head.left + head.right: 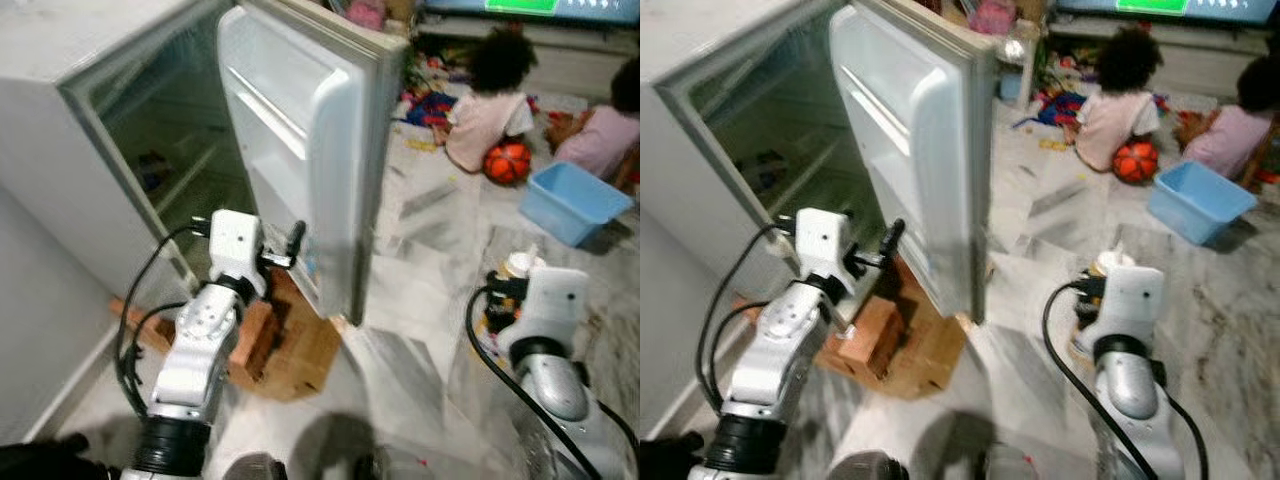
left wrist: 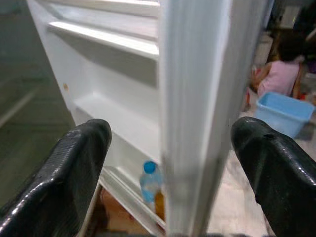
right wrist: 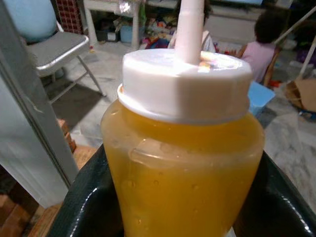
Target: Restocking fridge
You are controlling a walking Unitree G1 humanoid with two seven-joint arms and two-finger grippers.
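Bottle: your right gripper (image 3: 182, 217) holds a squeeze bottle (image 3: 182, 163) of orange-yellow liquid with a white cap and nozzle, out on the floor side of the open door.
Writing: you will find no readable label on it.
Right fingers (image 3: 84, 207): closed against the bottle's sides.
Fridge door (image 1: 310, 150): swung open – its lowest rack carries a small blue-capped bottle (image 2: 149, 180).
Left gripper (image 2: 168, 148): at the door's edge, fingers (image 2: 74, 168) spread wide on either side of it, touching nothing.
Fridge (image 1: 100, 120): shelves dim, contents unclear.
Beyond: a blue tub (image 1: 572, 200) on the floor – what is in it is hidden – beside two seated people (image 1: 490, 100).
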